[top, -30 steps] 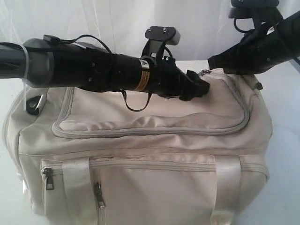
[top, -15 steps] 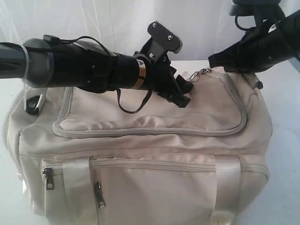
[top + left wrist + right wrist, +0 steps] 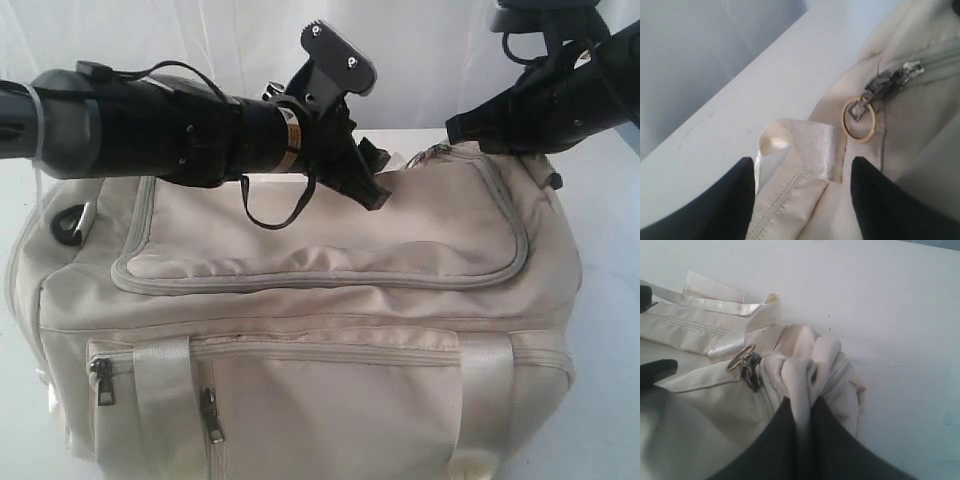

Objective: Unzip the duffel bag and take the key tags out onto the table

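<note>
Unzip step: bag [image 3: 330, 300] on table [image 3: 612, 300] zipped, tags unseen; your right hand [image 3: 800, 402] pinches its far-right corner fabric, left hand [image 3: 802, 172] wide by the pull [image 3: 879, 86], so close on it and drag along the zip.

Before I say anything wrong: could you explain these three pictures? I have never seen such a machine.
The black parts are two robot arms, a left arm and a right arm, each ending in a two-finger gripper. One picture comes from a camera off the arms. The other two come from cameras on the wrists. A large cream fabric duffel bag rests on a plain white table. The right gripper is shut on a fold of the bag's fabric. The left gripper is open and holds nothing. A dark metal zipper pull with a brass-coloured ring lies just ahead of it.
</note>
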`<state>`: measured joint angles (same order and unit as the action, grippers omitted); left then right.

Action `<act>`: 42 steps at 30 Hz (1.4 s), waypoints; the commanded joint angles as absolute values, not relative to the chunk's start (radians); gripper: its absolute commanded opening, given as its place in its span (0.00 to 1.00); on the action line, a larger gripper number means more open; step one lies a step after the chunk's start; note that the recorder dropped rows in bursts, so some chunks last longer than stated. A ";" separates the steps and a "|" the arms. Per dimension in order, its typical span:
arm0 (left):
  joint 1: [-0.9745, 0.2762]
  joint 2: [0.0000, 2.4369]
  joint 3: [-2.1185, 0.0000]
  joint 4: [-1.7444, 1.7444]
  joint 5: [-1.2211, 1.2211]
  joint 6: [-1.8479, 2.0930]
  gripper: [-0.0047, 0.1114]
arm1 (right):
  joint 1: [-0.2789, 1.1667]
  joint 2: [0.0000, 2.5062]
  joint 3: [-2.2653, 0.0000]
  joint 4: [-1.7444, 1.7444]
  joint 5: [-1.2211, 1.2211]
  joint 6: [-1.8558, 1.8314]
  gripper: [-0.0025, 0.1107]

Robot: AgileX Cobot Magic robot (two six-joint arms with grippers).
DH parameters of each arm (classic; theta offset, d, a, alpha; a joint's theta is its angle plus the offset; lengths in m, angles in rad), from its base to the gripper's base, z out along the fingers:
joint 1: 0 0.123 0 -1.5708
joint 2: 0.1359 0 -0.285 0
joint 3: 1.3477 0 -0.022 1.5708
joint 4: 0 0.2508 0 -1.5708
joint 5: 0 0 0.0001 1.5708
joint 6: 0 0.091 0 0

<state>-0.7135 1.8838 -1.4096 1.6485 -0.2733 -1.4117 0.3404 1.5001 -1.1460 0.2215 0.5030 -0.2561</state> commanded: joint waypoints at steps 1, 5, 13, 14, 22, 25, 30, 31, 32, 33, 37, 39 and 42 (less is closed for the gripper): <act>-0.720 1.909 -1.409 1.479 -0.267 -1.298 0.56 | 0.337 1.479 -1.166 0.211 0.445 -0.260 0.02; -0.720 1.909 -1.409 1.356 -0.300 -1.185 0.56 | 0.337 1.479 -1.166 0.211 0.445 -0.260 0.02; -0.731 1.936 -1.409 1.278 -0.389 -1.092 0.56 | 0.337 1.479 -1.166 0.211 0.443 -0.260 0.02; -0.736 1.946 -1.409 1.278 -0.392 -1.082 0.56 | 0.337 1.479 -1.166 0.211 0.443 -0.260 0.02; -0.769 1.982 -1.409 1.088 -0.384 -0.831 0.56 | 0.337 1.479 -1.166 0.211 0.443 -0.260 0.02; -0.769 1.982 -1.409 0.968 -0.402 -0.722 0.56 | 0.337 1.479 -1.166 0.211 0.443 -0.260 0.02; -0.770 1.982 -1.409 0.936 -0.456 -0.654 0.56 | 0.337 1.479 -1.166 0.211 0.443 -0.260 0.02; -0.770 1.982 -1.409 0.936 -0.456 -0.654 0.56 | 0.337 1.479 -1.166 0.211 0.443 -0.260 0.02; -0.770 1.982 -1.409 0.936 -0.456 -0.654 0.56 | 0.337 1.479 -1.166 0.211 0.443 -0.260 0.02; -0.770 1.982 -1.409 0.936 -0.456 -0.654 0.56 | 0.337 1.479 -1.166 0.211 0.443 -0.260 0.02; -0.782 1.986 -1.409 0.936 -0.451 -0.663 0.56 | 0.337 1.479 -1.166 0.211 0.439 -0.260 0.02; -0.797 1.995 -1.409 0.944 -0.449 -0.663 0.56 | 0.337 1.479 -1.166 0.212 0.439 -0.260 0.02; -0.816 2.018 -1.409 0.933 -0.432 -0.605 0.55 | 0.337 1.479 -1.166 0.212 0.439 -0.260 0.02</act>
<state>-0.7820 1.9989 -1.4101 0.9307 -0.4292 -0.6477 0.3404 1.5001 -1.1460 0.2215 0.5138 -0.2561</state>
